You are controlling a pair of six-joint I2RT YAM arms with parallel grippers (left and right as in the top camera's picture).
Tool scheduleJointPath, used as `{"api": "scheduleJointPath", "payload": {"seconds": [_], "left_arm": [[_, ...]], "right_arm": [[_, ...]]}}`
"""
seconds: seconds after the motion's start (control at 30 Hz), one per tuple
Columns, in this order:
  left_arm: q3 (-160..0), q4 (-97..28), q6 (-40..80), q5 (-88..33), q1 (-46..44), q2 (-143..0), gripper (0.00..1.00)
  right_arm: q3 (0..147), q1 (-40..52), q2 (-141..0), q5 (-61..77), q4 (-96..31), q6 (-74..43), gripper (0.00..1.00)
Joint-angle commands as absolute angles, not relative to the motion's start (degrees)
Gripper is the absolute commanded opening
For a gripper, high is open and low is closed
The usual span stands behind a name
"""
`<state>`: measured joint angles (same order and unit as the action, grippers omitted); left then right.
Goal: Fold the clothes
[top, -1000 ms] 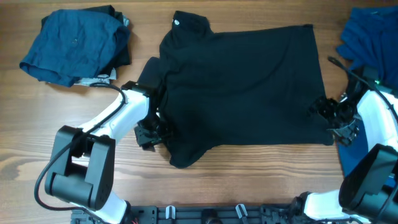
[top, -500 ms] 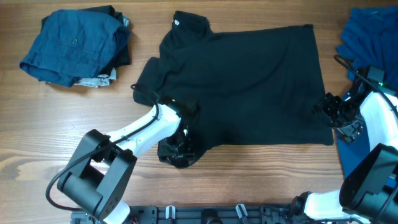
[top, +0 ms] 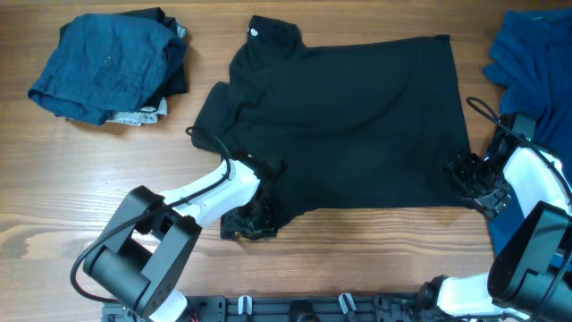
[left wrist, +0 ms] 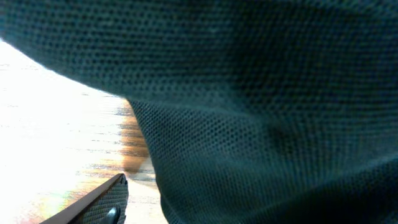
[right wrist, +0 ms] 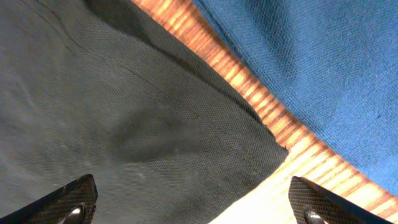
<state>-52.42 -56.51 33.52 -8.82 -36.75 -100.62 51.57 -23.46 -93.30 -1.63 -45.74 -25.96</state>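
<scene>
**Black shirt flat on bench, an end effector at each near corner**

Overhead: the black shirt point(top: 349, 125) lies spread flat on the bench point(top: 54, 197), with its collar point(top: 268, 34) end on the left. The left end effector point(top: 250, 222) sits at the shirt's near-left corner, with cloth touching or over it. Clenched or released, this view can't tell. The right end effector point(top: 478, 179) is at the near-right hem corner, released, nothing in it. The blue pile point(top: 103, 63) is well apart, far-left of the left end effector. The royal blue garment point(top: 536, 54) lies just beyond the right end effector, on its outer side. No containers in view, so no contents to note.

Left wrist: black mesh knit fills the view, close against the cam. One fingertip point(left wrist: 99, 204) shows low down w/ bare bench beside it, and the 2nd finger is hidden. Grip state: cannot tell.

Right wrist: the fingertips point(right wrist: 74, 200) stand wide apart w/ the shirt's hem corner lying flat ahead between them, not pinched. Beyond it comes a strip of bench, then the royal blue cloth.

Handling (a judgement): the fabric looks light, thin and limp, prob. a bit slippery. It'd sag and bunch and won't hold shape, but it isn't fragile. Best hold is prob. a pinch at the hem corners, one per arm, catching both layers.
</scene>
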Motion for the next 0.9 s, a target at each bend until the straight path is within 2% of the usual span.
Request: {"api": "scheduleJointPath", "payload": {"seconds": [0.0,0.2,0.33,0.47,0.7,0.87], "left_arm": [[-52.01,-56.34,35.22,-7.88,-37.01,-100.51,0.73],[-52.01,-56.34,35.20,-7.86,-37.01,-100.51,0.73],[-52.01,-56.27,35.31,-7.88,-37.01,-100.51,0.75],[-52.03,-54.72,35.68,-9.39,-37.01,-100.51,0.68],[-52.21,-52.27,36.71,-7.05,-37.01,-96.33,0.69],[-52.18,-51.90,36.69,-4.84,-37.01,-91.11,0.77]], "right_arm": [[49.78,-23.70,-93.38,-3.03,-45.19,-27.22,0.99],[45.98,-23.70,-93.38,-4.71,-40.86,-29.47,1.00],[42.57,-23.70,-93.38,-4.99,-35.66,-30.17,0.93],[42.59,-23.70,-93.38,-4.23,-35.35,-30.13,0.90],[42.59,-23.70,-93.38,-2.94,-35.40,-30.00,0.93],[42.59,-23.70,-93.38,-2.96,-35.38,-29.95,0.93]]}}
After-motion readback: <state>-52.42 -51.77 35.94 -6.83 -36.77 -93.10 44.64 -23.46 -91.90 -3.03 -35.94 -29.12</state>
